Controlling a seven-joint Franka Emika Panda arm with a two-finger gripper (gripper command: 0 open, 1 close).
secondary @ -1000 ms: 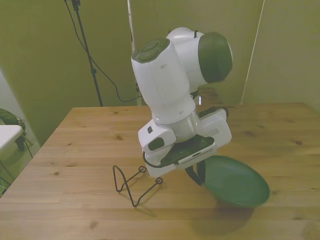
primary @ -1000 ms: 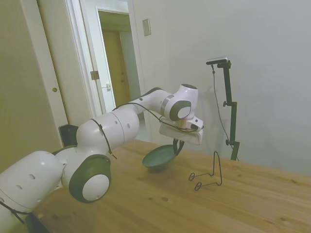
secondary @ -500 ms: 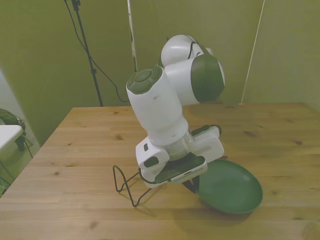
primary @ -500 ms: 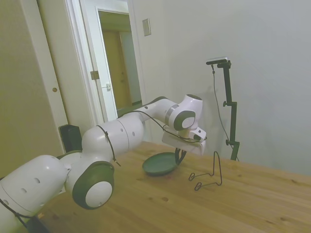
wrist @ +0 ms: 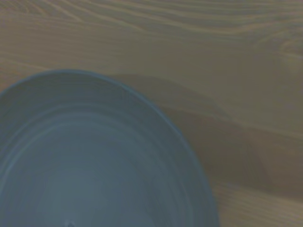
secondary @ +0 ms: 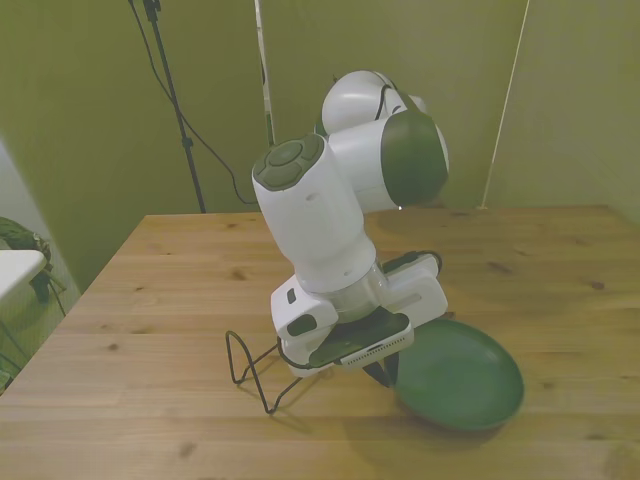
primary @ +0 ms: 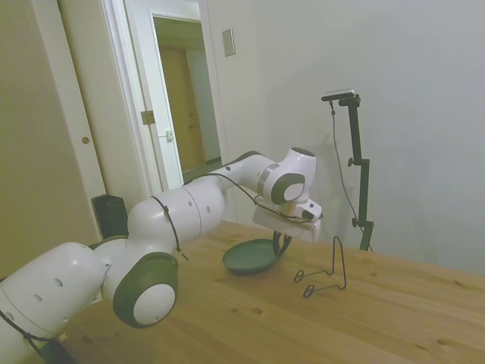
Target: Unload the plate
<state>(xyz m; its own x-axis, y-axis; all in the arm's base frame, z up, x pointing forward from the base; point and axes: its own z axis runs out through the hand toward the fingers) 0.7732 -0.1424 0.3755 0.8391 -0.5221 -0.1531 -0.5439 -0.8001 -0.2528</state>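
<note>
One plate (secondary: 458, 378) sits low over the tabletop (secondary: 180, 290), near level, probably touching down though contact is hard to confirm. It extends from the end effector (secondary: 383, 372) toward the front view's right, gripped at its near rim by closed fingers. Wire stand (secondary: 262, 372) stands empty just beside, on the front view's left. Plate holds nothing.

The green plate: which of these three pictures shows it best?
The front view: the plate lies whole and close on the table, to the front view's right of the wire stand, with the gripper at its rim. The side view shows it small and at a slant; the wrist view shows only a blurred part.
</note>
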